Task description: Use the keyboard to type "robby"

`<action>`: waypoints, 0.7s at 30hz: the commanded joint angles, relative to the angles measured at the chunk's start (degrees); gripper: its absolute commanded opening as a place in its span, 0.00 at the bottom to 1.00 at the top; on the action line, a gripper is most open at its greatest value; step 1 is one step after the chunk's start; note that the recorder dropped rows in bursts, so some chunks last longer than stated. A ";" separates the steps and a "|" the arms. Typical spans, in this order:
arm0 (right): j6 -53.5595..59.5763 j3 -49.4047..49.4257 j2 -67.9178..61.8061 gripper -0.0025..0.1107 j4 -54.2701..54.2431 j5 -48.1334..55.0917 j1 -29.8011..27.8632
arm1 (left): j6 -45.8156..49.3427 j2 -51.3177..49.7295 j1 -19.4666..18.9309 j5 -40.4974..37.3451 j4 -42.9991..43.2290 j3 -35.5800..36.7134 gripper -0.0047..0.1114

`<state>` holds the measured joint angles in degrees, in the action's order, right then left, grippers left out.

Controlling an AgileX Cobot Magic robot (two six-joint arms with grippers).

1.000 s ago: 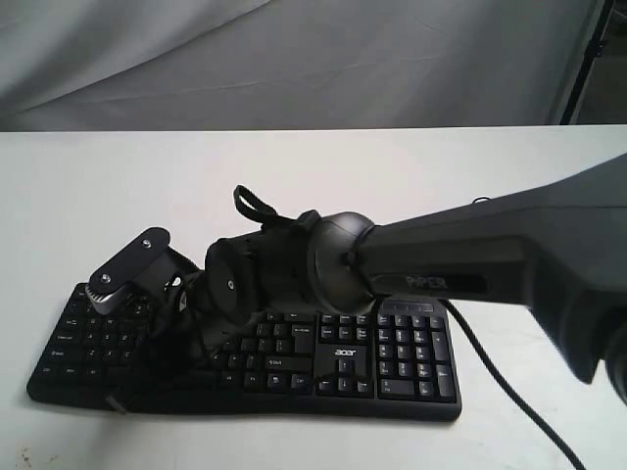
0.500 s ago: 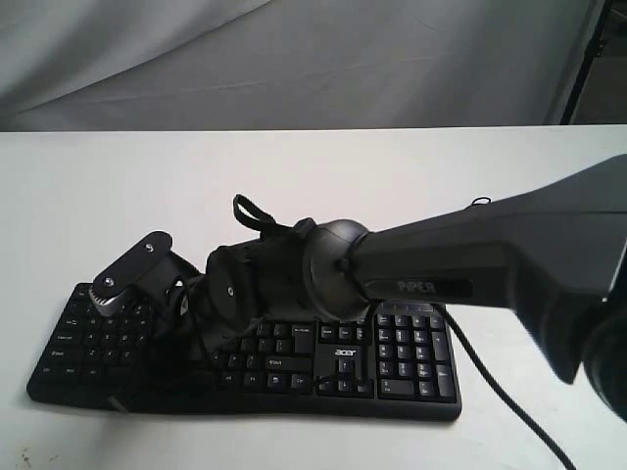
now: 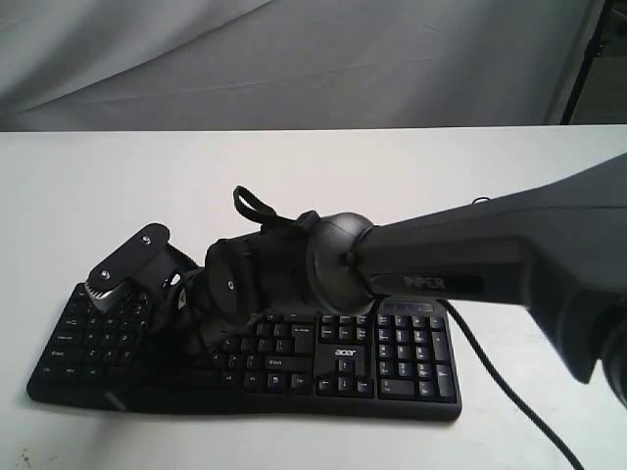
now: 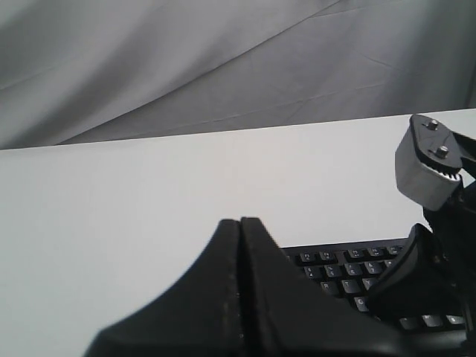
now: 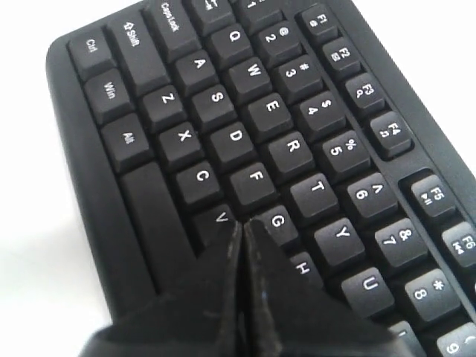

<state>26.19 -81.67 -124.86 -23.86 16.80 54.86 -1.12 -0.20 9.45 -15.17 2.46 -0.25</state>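
My right end effector (image 5: 242,232) is pinched together, its tip just above the keyboard (image 5: 245,141) directly beneath it, between V and G. B is probably hidden under the tip, so I judge I'm on a "b". Nothing shows which letters are done. My arm (image 3: 470,259) stretches low across the desk (image 3: 294,166).

Closed left hand (image 4: 239,224), white table (image 4: 111,201) below — black keyboard (image 4: 335,268) just beyond it
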 commanded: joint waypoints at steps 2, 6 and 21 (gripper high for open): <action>0.00 -0.17 -0.01 0.02 0.68 -0.38 0.02 | -0.16 0.20 0.36 0.42 0.27 0.25 0.04; 0.00 -0.17 -1.32 0.02 0.68 -0.28 0.02 | -0.16 0.20 0.36 0.42 0.27 0.25 0.04; -1.53 -0.17 5.12 0.02 4.06 0.75 -1.16 | -0.16 0.20 0.36 0.42 0.27 0.25 0.04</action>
<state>25.31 -81.67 -121.74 -21.81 17.18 54.50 -1.12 -0.20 9.45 -15.17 2.46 -0.25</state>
